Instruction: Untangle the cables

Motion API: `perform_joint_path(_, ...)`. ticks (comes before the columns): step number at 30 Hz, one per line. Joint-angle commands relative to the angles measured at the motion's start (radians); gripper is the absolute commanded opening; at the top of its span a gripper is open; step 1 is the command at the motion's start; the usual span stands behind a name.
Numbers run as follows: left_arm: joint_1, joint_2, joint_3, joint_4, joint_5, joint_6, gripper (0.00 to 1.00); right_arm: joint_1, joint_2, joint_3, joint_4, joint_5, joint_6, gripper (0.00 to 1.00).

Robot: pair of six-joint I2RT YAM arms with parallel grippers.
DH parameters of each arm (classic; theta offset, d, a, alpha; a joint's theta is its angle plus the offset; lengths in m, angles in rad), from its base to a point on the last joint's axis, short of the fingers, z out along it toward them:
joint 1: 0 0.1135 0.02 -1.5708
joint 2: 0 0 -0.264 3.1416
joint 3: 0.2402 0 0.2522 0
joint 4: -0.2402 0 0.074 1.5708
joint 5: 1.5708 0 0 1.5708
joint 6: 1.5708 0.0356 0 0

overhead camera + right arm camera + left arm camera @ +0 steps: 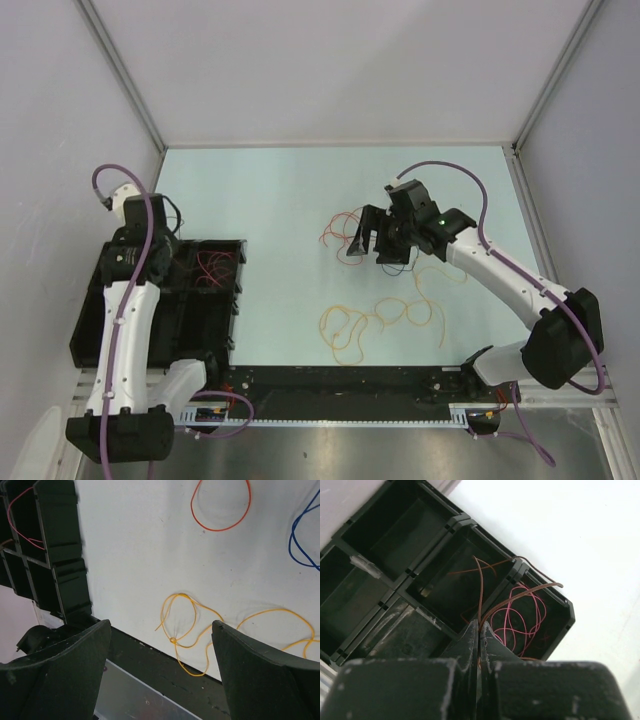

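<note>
In the left wrist view my left gripper (pixel 479 630) is shut on a thin red-brown cable (pixel 481 587). That cable rises from between the fingers and arcs over a compartment of the black tray (pixel 452 527). A pink-red cable (pixel 520 617) lies coiled in the neighbouring compartment. My right gripper (pixel 370 245) stands open above the table, holding nothing. It hovers by a small tangle of red, blue and black cables (pixel 343 232). A yellow-orange cable (pixel 380 322) lies in loops nearer the front. In the right wrist view the yellow-orange cable (pixel 186 625) shows between the open fingers, with a red loop (pixel 220 511) and a blue cable (pixel 301 537) beyond.
The black compartment tray (pixel 100 330) sits at the left under my left arm, with red wire (pixel 208 266) in its right-hand cells. A black rail (pixel 350 382) runs along the table's near edge. White walls enclose the table on three sides.
</note>
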Motion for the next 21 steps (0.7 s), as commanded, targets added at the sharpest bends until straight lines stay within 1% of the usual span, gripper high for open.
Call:
perform_joint_path(1, 0.018, 0.005, 0.013, 0.022, -0.063, 0.016, 0.00, 0.006, -0.052, -0.019, -0.024, -0.003, -0.007, 0.87)
perform_joint_path(10, 0.169, 0.043, 0.010, 0.082, -0.012, 0.113, 0.00, 0.008, -0.067, -0.038, -0.035, 0.003, 0.005, 0.87)
perform_joint_path(17, 0.183, 0.085, 0.022, 0.090, -0.029, 0.121, 0.00, 0.020, -0.061, -0.050, -0.014, -0.003, 0.010, 0.86)
perform_joint_path(21, 0.184, 0.112, -0.002, 0.131, -0.020, 0.113, 0.00, 0.018, -0.069, -0.050, -0.018, 0.002, -0.008, 0.86)
